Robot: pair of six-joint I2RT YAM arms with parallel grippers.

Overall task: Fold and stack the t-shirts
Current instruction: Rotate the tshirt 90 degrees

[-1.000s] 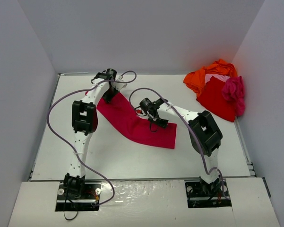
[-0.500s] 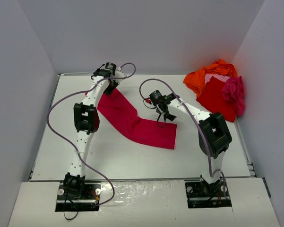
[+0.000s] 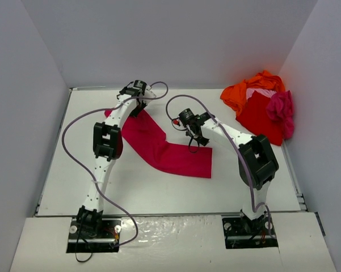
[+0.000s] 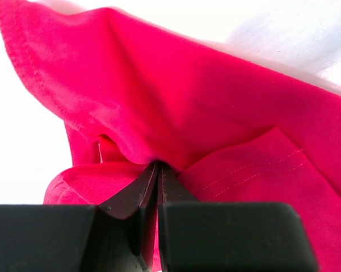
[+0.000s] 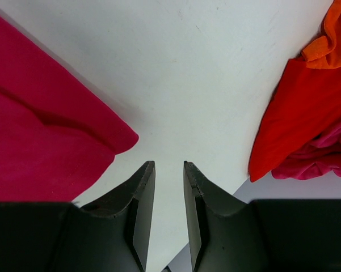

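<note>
Crimson t-shirt [image 3: 170, 150] lies as a long bent band on the table [image 3: 130, 187], its far-left end pinched in the closed left gripper [image 4: 158, 170], so the fold seems half made. Next the right gripper [image 5: 167, 164], jaws narrowly apart and empty just beside the cloth's corner, probably must seize that corner; the heap of other shirts [image 3: 255, 110], far right, sits well apart, blocking nothing.

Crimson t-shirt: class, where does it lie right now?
In the top view the crimson t-shirt stretches diagonally across the table, far end pinched in the left pincer, left of the shirt pile.
</note>
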